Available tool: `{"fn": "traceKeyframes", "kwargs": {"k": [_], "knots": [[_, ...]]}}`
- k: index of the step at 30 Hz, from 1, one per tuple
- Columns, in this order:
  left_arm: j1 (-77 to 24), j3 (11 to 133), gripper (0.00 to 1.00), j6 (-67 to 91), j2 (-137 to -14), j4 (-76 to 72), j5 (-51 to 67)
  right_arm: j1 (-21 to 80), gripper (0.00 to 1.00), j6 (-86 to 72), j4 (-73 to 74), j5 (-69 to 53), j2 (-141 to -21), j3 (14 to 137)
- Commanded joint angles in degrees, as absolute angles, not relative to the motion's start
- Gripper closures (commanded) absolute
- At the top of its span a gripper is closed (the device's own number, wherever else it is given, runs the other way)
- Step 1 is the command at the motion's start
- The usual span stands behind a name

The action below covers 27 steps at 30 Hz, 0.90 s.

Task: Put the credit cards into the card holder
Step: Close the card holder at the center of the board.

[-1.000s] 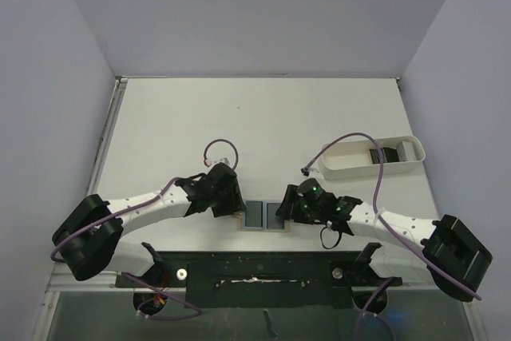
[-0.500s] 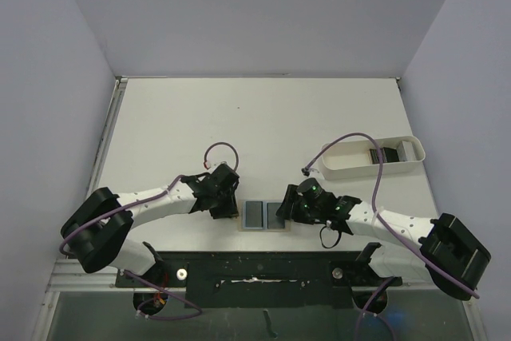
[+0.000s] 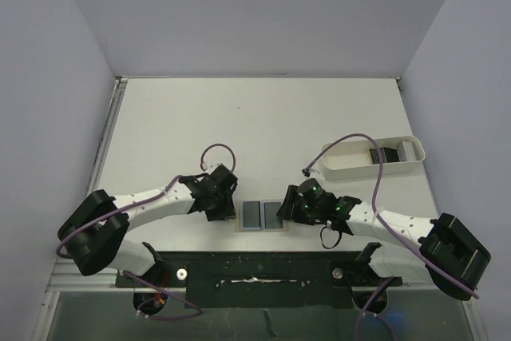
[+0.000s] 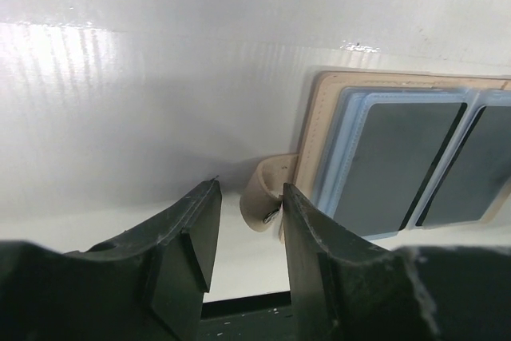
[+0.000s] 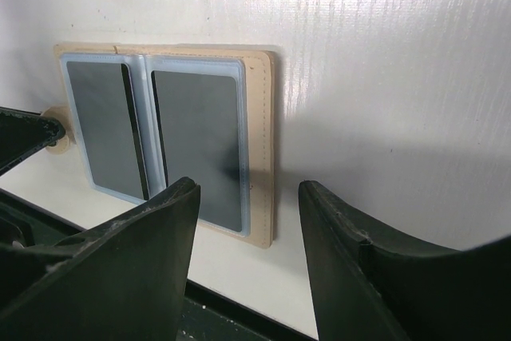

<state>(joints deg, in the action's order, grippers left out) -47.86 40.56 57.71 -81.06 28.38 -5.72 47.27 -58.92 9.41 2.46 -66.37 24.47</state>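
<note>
The card holder (image 3: 263, 215) lies open and flat near the table's front edge, tan with light blue lining and two dark panels (image 5: 196, 141). Its tan snap tab (image 4: 263, 197) curls up at the left edge. My left gripper (image 3: 229, 207) is open. The tab sits between its fingertips (image 4: 247, 201) and touches the right finger (image 4: 307, 237). My right gripper (image 3: 281, 213) is also open. Its fingers straddle the holder's right tan edge (image 5: 261, 133) without closing on it (image 5: 247, 197). Dark credit cards (image 3: 385, 154) lie in a white tray at the right.
The white oblong tray (image 3: 351, 164) stands right of centre, behind the right arm. Purple cables loop above both wrists. The black base rail (image 3: 263, 265) runs just in front of the card holder.
My left gripper has shifted a little along the holder's left edge and its jaws have narrowed around the snap tab. The right gripper has stayed put, and the card holder has slid slightly to the left.
</note>
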Motion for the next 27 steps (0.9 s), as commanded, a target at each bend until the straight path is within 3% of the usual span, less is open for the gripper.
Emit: {"fn": "traceKeyframes", "kwargs": {"k": [1, 18, 27], "knots": [[-47.22, 42.45, 0.62, 57.39, -78.75, 31.41, -8.22, 46.94, 0.47, -59.24, 6.51, 2.55, -65.26, 24.30], [-45.77, 45.52, 0.61, 56.84, -74.48, 36.71, -11.46, 46.92, 0.47, -59.17, 6.44, 2.37, -65.20, 24.39], [-45.79, 42.23, 0.47, 54.33, -73.25, 25.97, -2.78, 46.92, 0.47, -58.98, 6.16, 2.12, -65.50, 24.70]]}}
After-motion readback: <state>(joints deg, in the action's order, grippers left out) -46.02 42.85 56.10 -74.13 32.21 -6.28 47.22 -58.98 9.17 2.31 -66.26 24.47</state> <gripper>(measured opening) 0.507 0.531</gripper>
